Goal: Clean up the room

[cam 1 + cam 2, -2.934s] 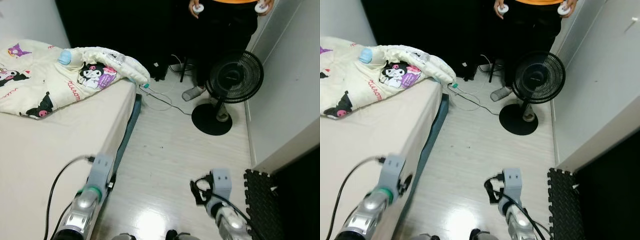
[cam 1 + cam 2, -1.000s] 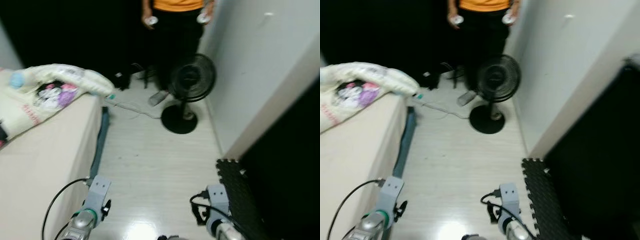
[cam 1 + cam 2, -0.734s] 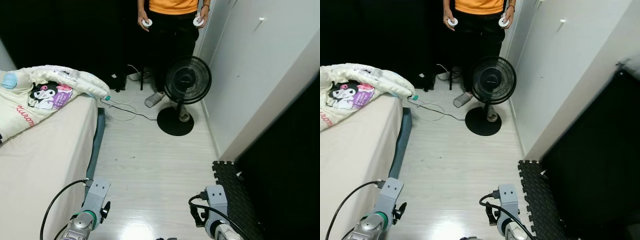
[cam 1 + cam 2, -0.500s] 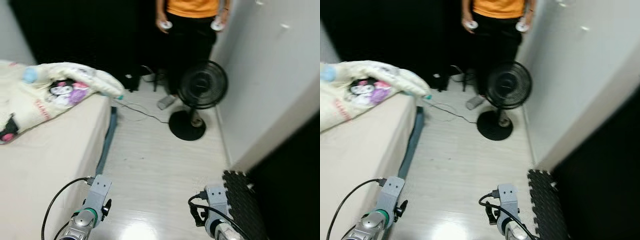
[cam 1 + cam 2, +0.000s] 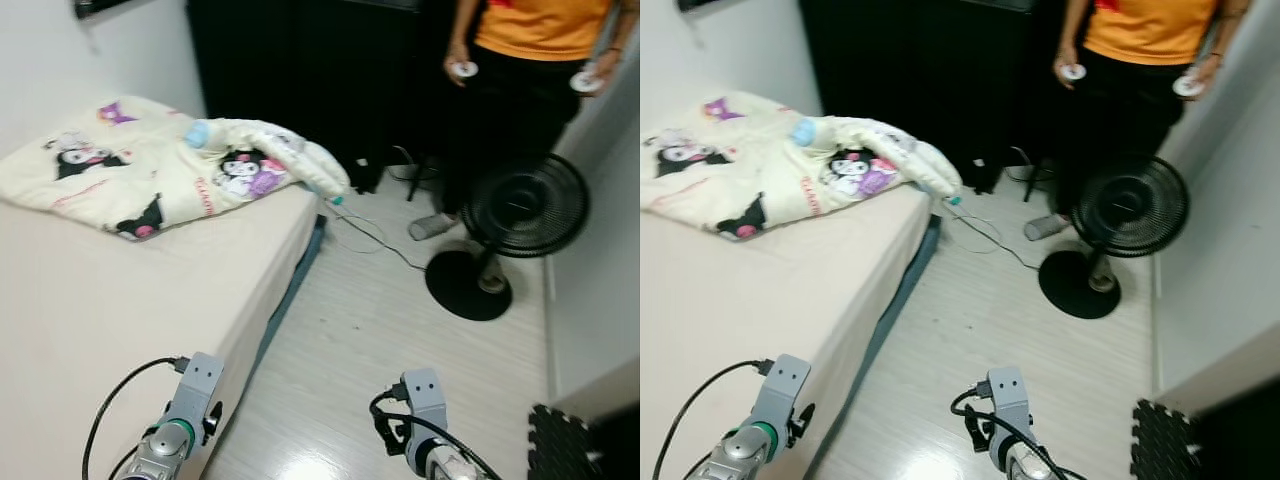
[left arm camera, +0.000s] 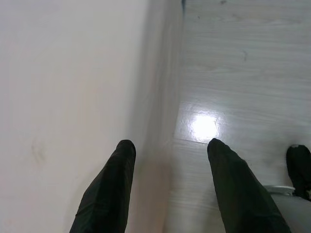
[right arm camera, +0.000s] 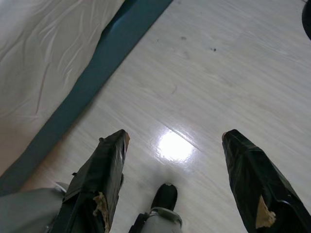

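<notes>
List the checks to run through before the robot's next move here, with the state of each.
1. Left gripper open and holding nothing: ok, fingers spread above the bed's edge.
2. Right gripper open and holding nothing: ok, fingers apart over the wooden floor.
3. Cartoon-print blanket in sight: ok, it lies crumpled on the bed, one end hanging over the edge.
4. Path ahead free: not ok, a person holding controllers stands behind the standing fan.
5. Cable on the floor near the bed's corner: not ok, a possible snag for the feet.
6. Foam mat lying flat: cannot tell.
</notes>
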